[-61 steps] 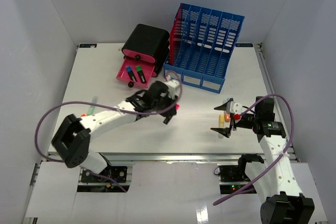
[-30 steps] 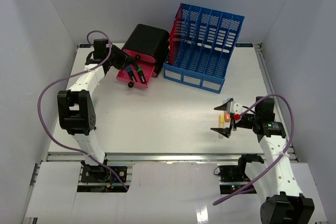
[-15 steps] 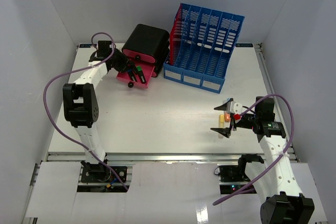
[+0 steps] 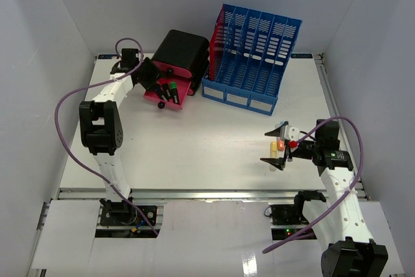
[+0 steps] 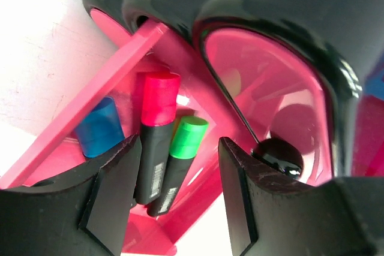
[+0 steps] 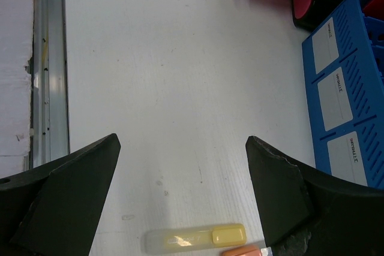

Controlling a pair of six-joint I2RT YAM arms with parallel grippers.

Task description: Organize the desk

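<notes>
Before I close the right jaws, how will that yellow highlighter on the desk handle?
The yellow highlighter looks like hard plastic, so probably stiff and light. Its rounded barrel lies flat on the desk, so a sideways push may roll it. The smooth casing could slip in a loose grip.

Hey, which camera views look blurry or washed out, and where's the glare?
Left wrist view: the desk is washed out near white, the black drawer box shows glossy glare, the left claw is soft. Right wrist view: even light, the right claw dark and blurred. Top view: sharp, faint shadows.
</notes>
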